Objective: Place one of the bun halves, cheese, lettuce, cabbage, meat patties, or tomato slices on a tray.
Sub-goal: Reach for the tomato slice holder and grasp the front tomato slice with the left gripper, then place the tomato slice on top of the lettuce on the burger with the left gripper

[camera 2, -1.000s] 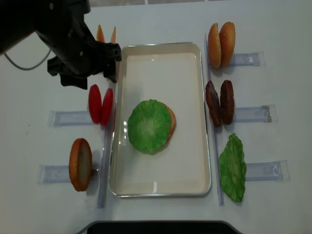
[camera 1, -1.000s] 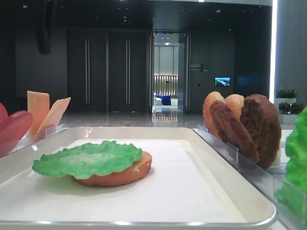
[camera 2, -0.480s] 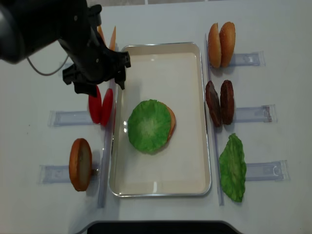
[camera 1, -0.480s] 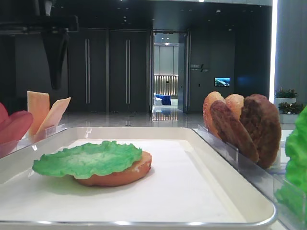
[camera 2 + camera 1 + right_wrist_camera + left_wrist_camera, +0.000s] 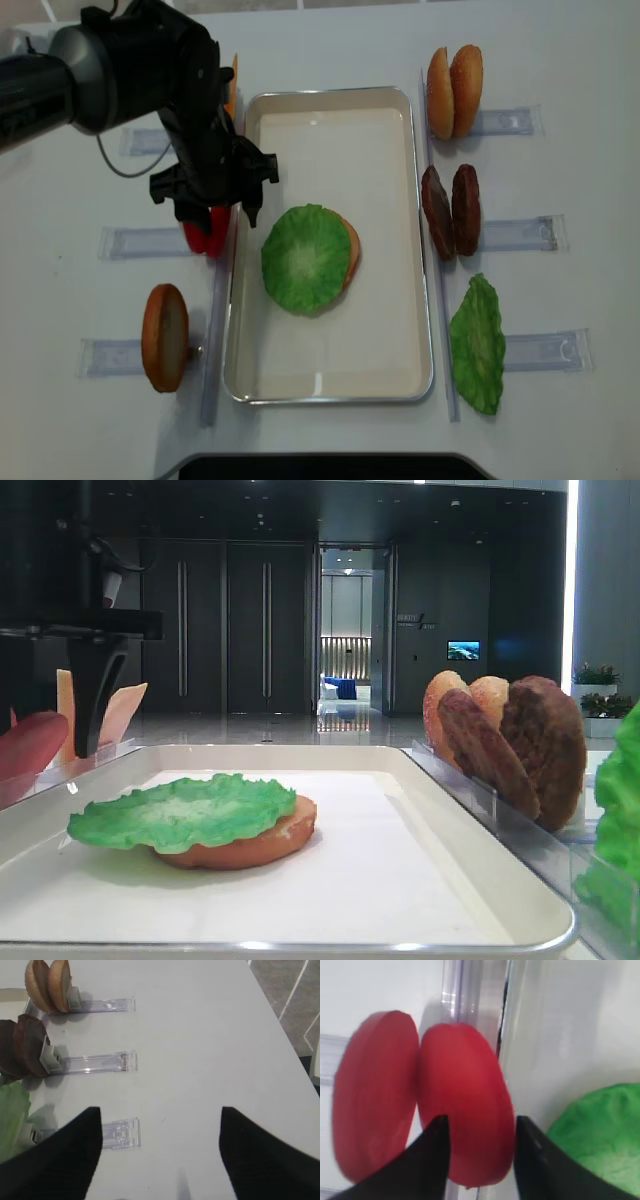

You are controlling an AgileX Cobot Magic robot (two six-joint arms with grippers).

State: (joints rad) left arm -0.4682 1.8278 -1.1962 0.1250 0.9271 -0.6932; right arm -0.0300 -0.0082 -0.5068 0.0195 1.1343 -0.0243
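Note:
Two tomato slices stand upright in a clear holder left of the tray (image 5: 330, 150). My left gripper (image 5: 479, 1160) has come down over the slice (image 5: 465, 1110) nearest the tray, one dark finger on each face, touching it; the other slice (image 5: 370, 1095) stands just left. From above, the left gripper (image 5: 212, 205) covers most of the slices (image 5: 205, 238). On the tray lies a bun half (image 5: 352, 250) under a green lettuce leaf (image 5: 305, 258). My right gripper (image 5: 160, 1155) hangs open over bare table, holding nothing.
Right of the tray stand two bun halves (image 5: 453, 90), two meat patties (image 5: 450, 210) and a lettuce leaf (image 5: 478, 345) in clear holders. A single bun half (image 5: 165, 335) stands at the front left, and cheese (image 5: 232, 85) behind my left arm.
My left arm moved from the cheese toward the front and came down over the tomato slices. Its jaws narrowed around the slice nearest the tray. The right gripper's earlier state was the same.

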